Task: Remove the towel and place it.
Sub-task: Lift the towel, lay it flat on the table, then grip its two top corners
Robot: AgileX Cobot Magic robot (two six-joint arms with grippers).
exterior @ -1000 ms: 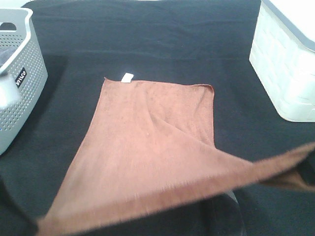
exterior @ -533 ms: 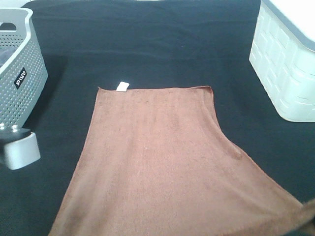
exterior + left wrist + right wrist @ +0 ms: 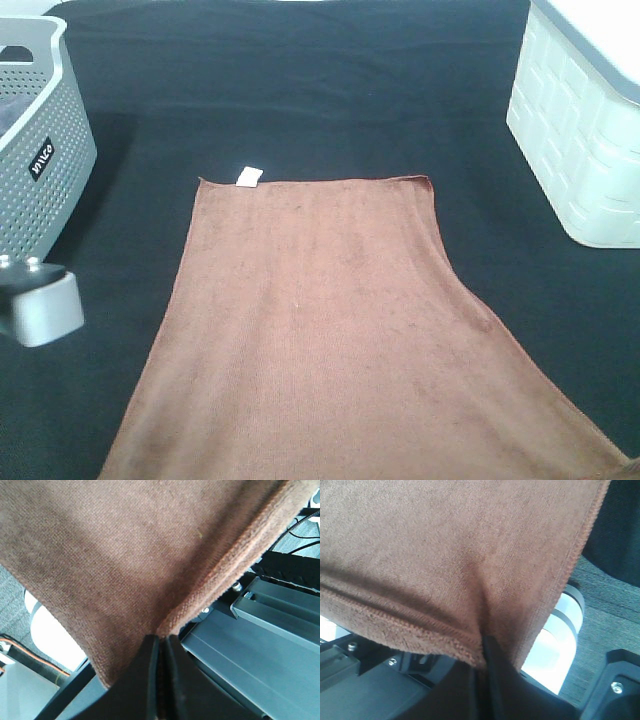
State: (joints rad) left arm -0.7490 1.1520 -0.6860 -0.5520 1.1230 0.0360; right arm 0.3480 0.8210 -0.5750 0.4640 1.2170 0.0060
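The brown towel (image 3: 330,330) lies spread over the black table cloth (image 3: 300,90), its white tag (image 3: 249,176) at the far short edge. Its near edge runs off the bottom of the exterior high view. My left gripper (image 3: 161,642) is shut on a near corner of the towel (image 3: 125,555). My right gripper (image 3: 485,647) is shut on the other near corner of the towel (image 3: 450,545). Both sets of jaws are out of the exterior view; only a grey part of the left arm (image 3: 40,305) shows there.
A grey perforated basket (image 3: 35,150) stands at the far left. A white woven-pattern bin (image 3: 580,130) stands at the far right. Metal frame parts (image 3: 260,630) of the stand show below the towel in the wrist views.
The towel's near edge was lifted and slanted across the bottom; it has been drawn toward the camera and lowered, so the towel now lies flat and stretched, with its far edge pulled slightly nearer.
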